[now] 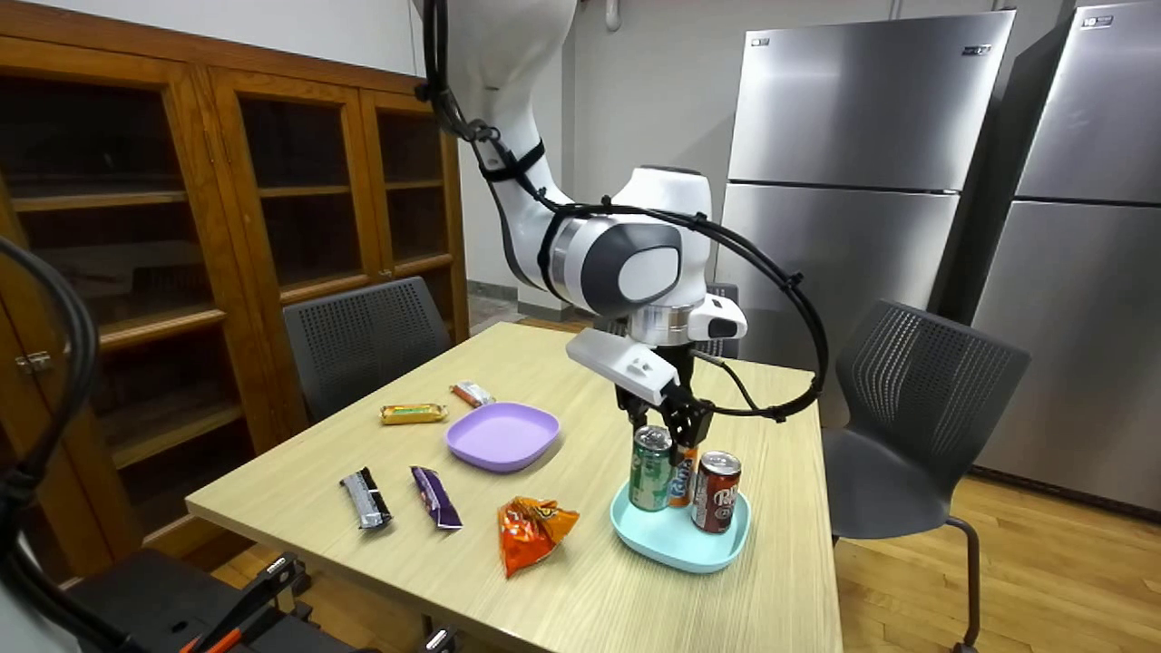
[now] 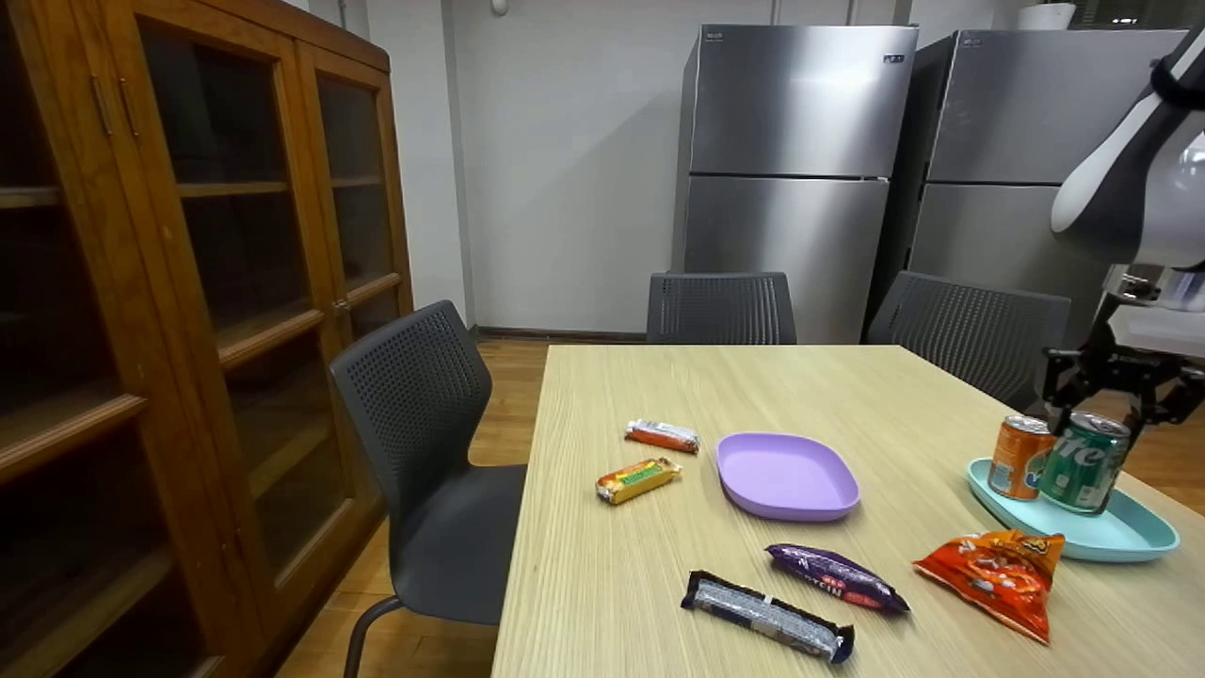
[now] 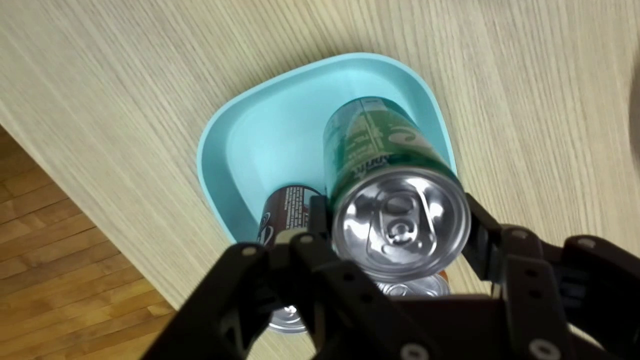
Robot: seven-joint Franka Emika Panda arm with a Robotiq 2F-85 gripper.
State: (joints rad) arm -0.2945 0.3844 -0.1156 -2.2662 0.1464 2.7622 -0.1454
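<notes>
My gripper (image 1: 660,437) (image 2: 1097,428) (image 3: 396,200) points down and is shut on a green soda can, one finger against each side near its top. The green can (image 1: 646,485) (image 2: 1083,471) (image 3: 375,130) is held upright just above a light teal plate (image 1: 676,555) (image 2: 1134,551) (image 3: 270,145). An orange can (image 1: 682,479) (image 2: 1019,461) stands beside it; only its lid (image 3: 417,287) shows in the wrist view. A dark red can (image 1: 717,499) (image 3: 287,207) is on the plate, close to one finger. In an exterior view the green can hides it.
An empty purple plate (image 1: 503,435) (image 2: 789,476), an orange chip bag (image 1: 531,531) (image 2: 1003,574), a purple-wrapped bar (image 1: 437,497), a black-silver bar (image 1: 367,499), a yellow snack (image 1: 414,414) and a red-silver bar (image 1: 472,394) lie on the table. Chairs (image 1: 367,336) (image 2: 414,405) stand around it.
</notes>
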